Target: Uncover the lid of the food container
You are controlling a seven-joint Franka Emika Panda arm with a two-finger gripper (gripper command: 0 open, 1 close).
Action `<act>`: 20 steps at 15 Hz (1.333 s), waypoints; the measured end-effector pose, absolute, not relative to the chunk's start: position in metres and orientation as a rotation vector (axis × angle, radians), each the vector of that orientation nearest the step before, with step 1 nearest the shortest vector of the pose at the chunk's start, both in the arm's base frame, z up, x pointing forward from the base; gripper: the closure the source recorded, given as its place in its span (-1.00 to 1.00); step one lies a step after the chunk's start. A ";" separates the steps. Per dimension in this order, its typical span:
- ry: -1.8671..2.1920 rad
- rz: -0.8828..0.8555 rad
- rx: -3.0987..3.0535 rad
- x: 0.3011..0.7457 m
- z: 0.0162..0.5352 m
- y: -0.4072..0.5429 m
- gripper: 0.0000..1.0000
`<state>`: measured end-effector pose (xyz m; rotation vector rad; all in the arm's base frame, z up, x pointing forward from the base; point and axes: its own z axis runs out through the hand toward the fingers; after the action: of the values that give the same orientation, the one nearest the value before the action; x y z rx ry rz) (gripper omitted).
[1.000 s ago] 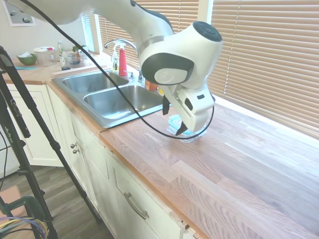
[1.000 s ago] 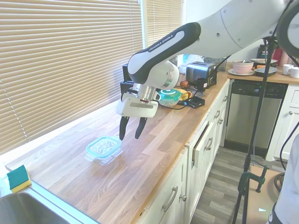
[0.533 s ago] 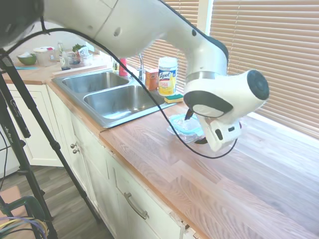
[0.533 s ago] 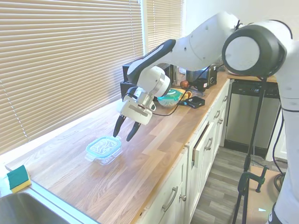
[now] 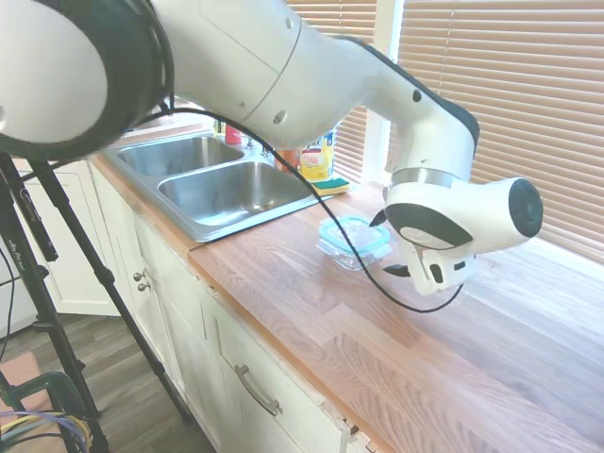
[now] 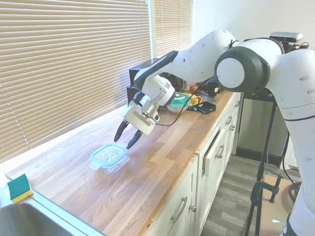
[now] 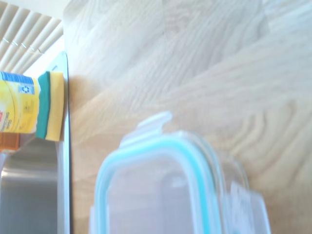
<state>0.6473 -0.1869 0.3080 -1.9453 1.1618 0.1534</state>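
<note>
The food container (image 6: 109,161) sits on the wooden counter (image 6: 162,162) with the lid (image 6: 109,154) still on it — teal rim up. The gripper (image 6: 124,140) hangs tilted just beside the container, apparently not touching it — fingers spread, holding nothing. A sponge (image 6: 19,188) lies well apart from the container, by the sink (image 5: 222,189).
</note>
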 end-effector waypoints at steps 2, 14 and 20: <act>1.137 0.150 -1.924 0.656 0.303 -0.191 -1.00; 1.077 0.192 -1.889 0.673 0.289 -0.188 1.00; 1.075 0.191 -1.885 0.671 0.289 -0.194 1.00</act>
<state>0.6708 -0.1942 0.2894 -1.8845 1.0751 0.1907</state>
